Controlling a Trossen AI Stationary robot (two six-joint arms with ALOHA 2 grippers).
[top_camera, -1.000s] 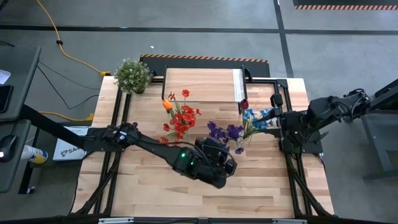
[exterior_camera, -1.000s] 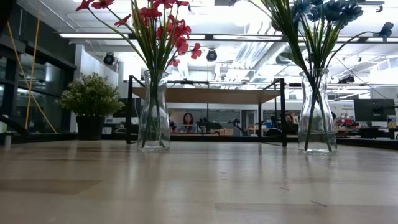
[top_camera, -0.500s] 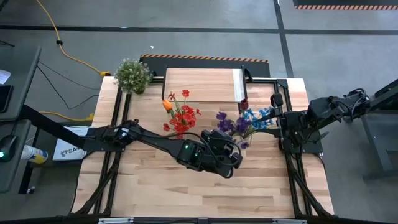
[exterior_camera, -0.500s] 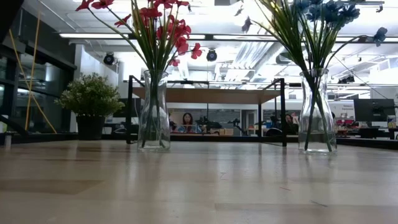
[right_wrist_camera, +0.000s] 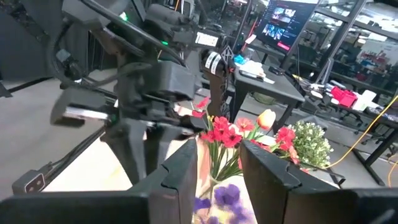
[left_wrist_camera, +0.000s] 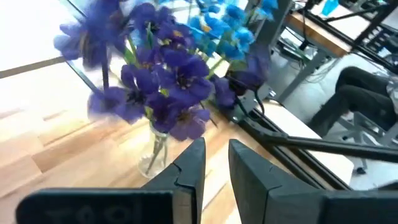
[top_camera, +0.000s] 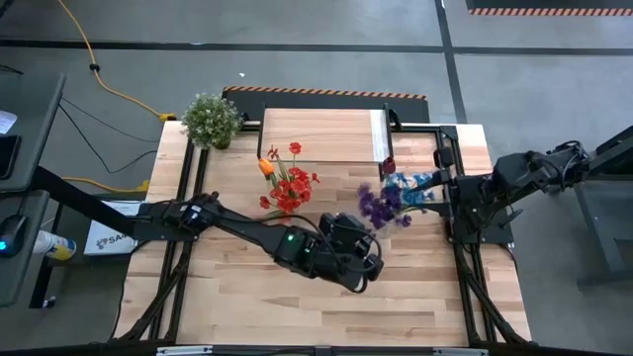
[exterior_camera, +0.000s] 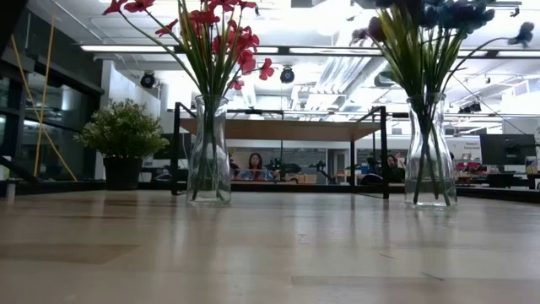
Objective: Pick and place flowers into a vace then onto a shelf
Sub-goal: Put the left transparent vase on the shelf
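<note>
Two glass vases stand on the table. The left vase (exterior_camera: 209,152) holds red flowers and an orange tulip (top_camera: 287,188). The right vase (exterior_camera: 430,152) holds blue flowers (top_camera: 401,183) and a dark red rosebud (top_camera: 388,164). A purple bunch (top_camera: 381,206) stands in the right vase, against the blue flowers (left_wrist_camera: 217,28). My left gripper (left_wrist_camera: 214,149), nearly shut, is just below the purple blooms (left_wrist_camera: 168,93). My right gripper (right_wrist_camera: 217,149) waits open at the table's right side (top_camera: 442,188), beside the blue flowers. The shelf (top_camera: 321,133) stands at the far edge. My left gripper is empty. The fingers come slanting down from the table's near side. The bunch stands up above them, heads among the blue flowers; its stems go down into the right vase.
A bushy potted plant (top_camera: 210,119) stands at the far left corner. The shelf's white strip (top_camera: 378,133) is at its right end, and its black legs (exterior_camera: 177,148) show behind the vases. Bare wood (top_camera: 297,307) lies along the table's near side.
My left gripper has gone a little toward the table's right and far edges and has rolled. The heads of the purple bunch have swung too, from between the two vases to over the right vase, in among the blue flowers.
</note>
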